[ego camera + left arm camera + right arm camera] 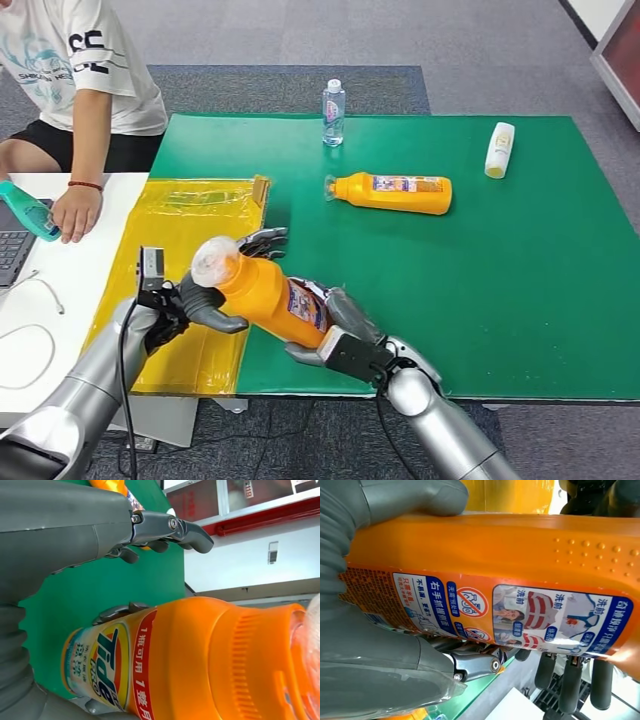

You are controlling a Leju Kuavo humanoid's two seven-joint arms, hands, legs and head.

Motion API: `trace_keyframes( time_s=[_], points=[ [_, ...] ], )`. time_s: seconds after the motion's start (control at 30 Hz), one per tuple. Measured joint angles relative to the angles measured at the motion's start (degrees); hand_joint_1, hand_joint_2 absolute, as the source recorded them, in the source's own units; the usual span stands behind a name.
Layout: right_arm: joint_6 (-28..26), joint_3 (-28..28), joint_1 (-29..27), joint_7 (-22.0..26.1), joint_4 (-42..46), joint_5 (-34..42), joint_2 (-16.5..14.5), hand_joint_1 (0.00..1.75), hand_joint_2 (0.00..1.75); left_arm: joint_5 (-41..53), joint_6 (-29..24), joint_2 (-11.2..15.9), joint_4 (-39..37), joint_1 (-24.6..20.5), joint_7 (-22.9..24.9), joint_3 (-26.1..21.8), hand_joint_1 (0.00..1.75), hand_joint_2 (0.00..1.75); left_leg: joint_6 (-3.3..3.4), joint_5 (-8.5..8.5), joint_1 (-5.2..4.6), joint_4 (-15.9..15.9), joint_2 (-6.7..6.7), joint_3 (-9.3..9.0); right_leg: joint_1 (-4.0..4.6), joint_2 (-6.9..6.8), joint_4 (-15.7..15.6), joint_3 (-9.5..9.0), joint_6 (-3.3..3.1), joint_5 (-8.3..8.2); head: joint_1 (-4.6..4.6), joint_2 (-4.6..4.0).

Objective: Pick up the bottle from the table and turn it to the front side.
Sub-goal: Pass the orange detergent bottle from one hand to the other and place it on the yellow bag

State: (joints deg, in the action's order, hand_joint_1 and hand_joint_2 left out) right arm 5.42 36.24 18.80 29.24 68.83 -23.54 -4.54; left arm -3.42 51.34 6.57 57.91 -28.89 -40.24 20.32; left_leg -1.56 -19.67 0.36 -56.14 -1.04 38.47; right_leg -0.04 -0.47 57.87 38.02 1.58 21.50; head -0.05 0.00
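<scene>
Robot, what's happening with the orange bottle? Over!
Both hands, left and right, hold orange bottle above the table. Nothing in the way.

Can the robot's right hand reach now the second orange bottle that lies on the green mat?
Probably not as things stand: the right hand already grips the base of the held orange bottle, so it is occupied. The lying bottle sits farther out on the green mat, nothing between.

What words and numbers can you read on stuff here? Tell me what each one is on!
"Tide PRO": front label of the held orange bottle.
"1瓶可用1整月": red band of that front label.
"洗前": its back label, in the right wrist view.
"右手": same back label; the smaller print there is too small to read.
Labels on the lying orange bottle, water bottle and white bottle: too small to read.
</scene>
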Motion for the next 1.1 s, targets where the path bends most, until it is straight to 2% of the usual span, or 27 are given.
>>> trace_keyframes(
  time_s=[0.3, 0.53, 0.83, 1.07, 1.1],
  points=[
    [-0.8, 1.4, 0.2, -1.0, 0.0, -1.5, -0.6, 1.75, 1.75, -0.2, 3.2, -1.1, -1.8, 0.0, 0.0, -0.1, 0.00, 1.75, 0.00, 0.00, 0.00, 0.0, 0.00, 0.00, 0.00, 0.00, 0.0, 0.01, 0.00, 0.00, -0.01, 0.00],
    [-7.5, 4.0, 1.4, -3.5, -0.7, -9.9, -1.3, 1.75, 1.75, -1.0, 9.0, -2.1, -3.9, -0.5, 0.0, 0.4, 0.00, 1.75, 0.00, 0.00, 0.00, 0.0, 0.00, 0.00, 0.00, 0.00, 0.0, 0.02, 0.00, 0.00, 0.01, 0.00],
    [-15.7, 7.2, 2.5, -6.8, -3.7, -20.0, -1.9, 1.75, 1.75, -0.6, 8.7, -2.1, -8.4, -2.8, 0.0, 2.8, 0.00, 1.75, 0.00, 0.01, 0.00, 0.0, 0.00, 0.00, 0.00, 0.00, 0.0, 0.02, 0.00, -0.01, 0.00, 0.00],
    [-17.9, 8.3, 3.1, -7.4, -6.9, -21.8, -2.2, 1.75, 1.75, -0.1, 7.2, -1.9, -11.0, -3.5, 0.0, 4.7, 0.00, 1.75, -0.01, 0.01, 0.00, 0.0, 0.00, 0.01, 0.00, 0.00, 0.0, 0.04, -0.01, -0.01, 0.01, 0.00],
    [-18.0, 8.4, 3.1, -7.4, -7.2, -21.8, -2.2, 1.75, 1.75, -0.1, 7.0, -1.9, -11.2, -3.5, 0.0, 4.9, 0.42, 1.75, -0.01, 0.01, 0.00, 0.0, 0.00, 0.01, 0.00, 0.00, 0.0, 0.05, -0.01, -0.01, 0.01, 0.00]
  ],
)
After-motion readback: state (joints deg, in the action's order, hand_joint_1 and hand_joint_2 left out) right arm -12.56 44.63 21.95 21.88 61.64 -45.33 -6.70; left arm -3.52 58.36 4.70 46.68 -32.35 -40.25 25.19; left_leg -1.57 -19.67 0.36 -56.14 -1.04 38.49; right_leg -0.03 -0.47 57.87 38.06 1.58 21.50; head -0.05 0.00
